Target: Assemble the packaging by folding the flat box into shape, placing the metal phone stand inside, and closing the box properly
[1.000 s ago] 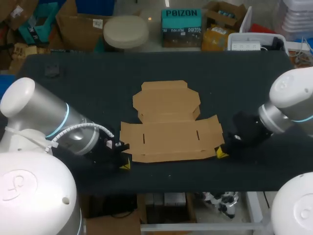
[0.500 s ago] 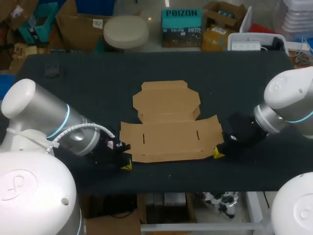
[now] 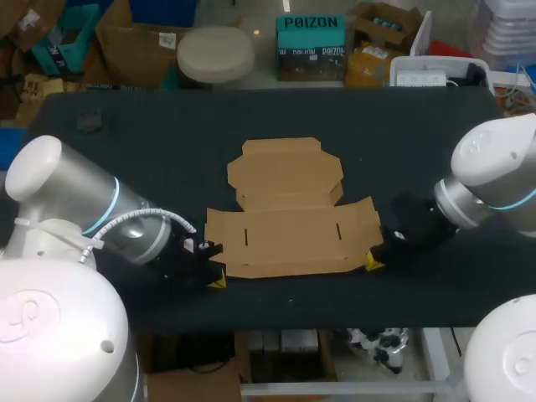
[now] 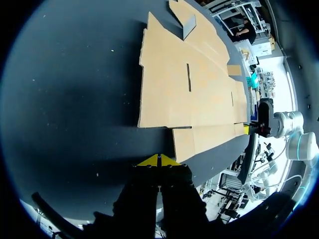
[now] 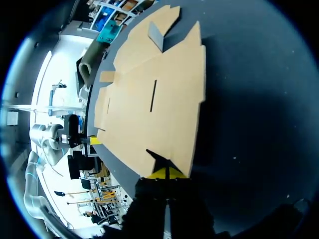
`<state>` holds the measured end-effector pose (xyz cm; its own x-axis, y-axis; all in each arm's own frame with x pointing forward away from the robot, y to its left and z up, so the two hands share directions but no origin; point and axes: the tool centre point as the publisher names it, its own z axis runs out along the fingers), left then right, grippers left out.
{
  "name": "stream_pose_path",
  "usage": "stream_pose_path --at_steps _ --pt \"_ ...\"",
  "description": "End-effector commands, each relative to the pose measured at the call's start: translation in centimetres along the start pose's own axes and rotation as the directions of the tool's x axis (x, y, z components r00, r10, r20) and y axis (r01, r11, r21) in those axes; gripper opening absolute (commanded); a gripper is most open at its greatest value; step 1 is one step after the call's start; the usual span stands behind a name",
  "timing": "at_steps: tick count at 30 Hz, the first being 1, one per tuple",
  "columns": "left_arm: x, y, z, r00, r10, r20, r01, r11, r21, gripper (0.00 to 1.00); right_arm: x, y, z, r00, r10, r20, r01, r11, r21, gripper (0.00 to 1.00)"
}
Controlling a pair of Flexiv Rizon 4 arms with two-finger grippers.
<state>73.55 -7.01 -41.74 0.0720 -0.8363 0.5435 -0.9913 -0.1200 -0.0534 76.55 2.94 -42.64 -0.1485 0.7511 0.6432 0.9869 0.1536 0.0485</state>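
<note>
The flat brown cardboard box [image 3: 289, 213] lies unfolded in the middle of the dark table. My left gripper [image 3: 216, 283] sits low on the table just off the box's front left corner. In the left wrist view, the left gripper [image 4: 159, 160] is shut and empty, a short gap from the cardboard [image 4: 194, 84]. My right gripper [image 3: 371, 262] is at the box's front right corner. The right wrist view shows the right gripper [image 5: 167, 173] shut, against the edge of the cardboard [image 5: 149, 99]. A small dark object [image 3: 89, 121], possibly the phone stand, lies at the far left.
The dark table cloth [image 3: 167, 167] surrounds the box on all sides, with open cloth behind and to both sides of it. The table's front edge runs close in front of both grippers.
My right gripper has slid very slightly to the left, still at the box's front right corner. The left gripper has barely shifted. The cardboard has not moved.
</note>
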Motion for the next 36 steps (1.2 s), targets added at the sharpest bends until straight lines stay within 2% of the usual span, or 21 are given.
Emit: stream_pose_path --at_steps 1,18,36 --pt "0.1 -0.3 0.5 1.000 -0.002 0.007 0.002 1.000 -0.002 0.00 -0.2 0.2 0.1 1.000 -0.001 -0.007 0.001 1.000 0.002 0.00" --pt "0.7 -0.5 0.8 1.000 -0.002 -0.006 0.002 1.000 -0.011 0.00 -0.2 0.4 0.2 1.000 -0.006 -0.008 0.006 1.000 0.005 0.00" --pt "1.6 -1.1 0.7 1.000 0.029 0.003 -0.029 0.999 -0.016 0.00 0.8 0.9 -0.1 1.000 -0.025 0.001 0.025 1.000 -0.002 0.00"
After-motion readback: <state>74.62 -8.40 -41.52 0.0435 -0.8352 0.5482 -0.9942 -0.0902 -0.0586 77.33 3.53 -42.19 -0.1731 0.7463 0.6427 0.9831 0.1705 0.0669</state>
